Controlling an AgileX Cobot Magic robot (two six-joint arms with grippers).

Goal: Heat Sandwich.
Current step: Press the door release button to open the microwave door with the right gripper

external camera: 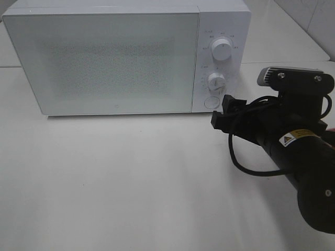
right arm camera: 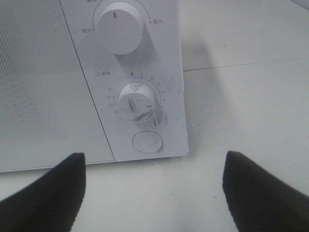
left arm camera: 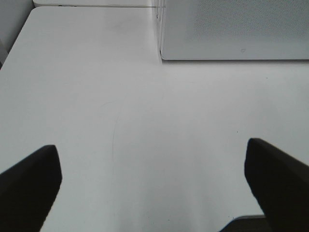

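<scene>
The white microwave [external camera: 104,57] stands at the back of the table with its door shut. The sandwich is not in view in any frame. My right gripper [external camera: 221,111] is open and empty, just in front of the control panel, close to the round door button [external camera: 210,101]. In the right wrist view the open gripper [right arm camera: 153,164] faces the lower timer knob [right arm camera: 136,99] and the round button [right arm camera: 147,141]; the upper knob [right arm camera: 119,26] is above them. My left gripper [left arm camera: 152,147] is open and empty over bare table, with the microwave's lower corner [left arm camera: 231,29] ahead.
The white table [external camera: 131,183] stretches in front of the microwave. My right arm [external camera: 303,151] with its black cable reaches in from the right edge. A table seam runs behind the microwave's right side [right arm camera: 241,63].
</scene>
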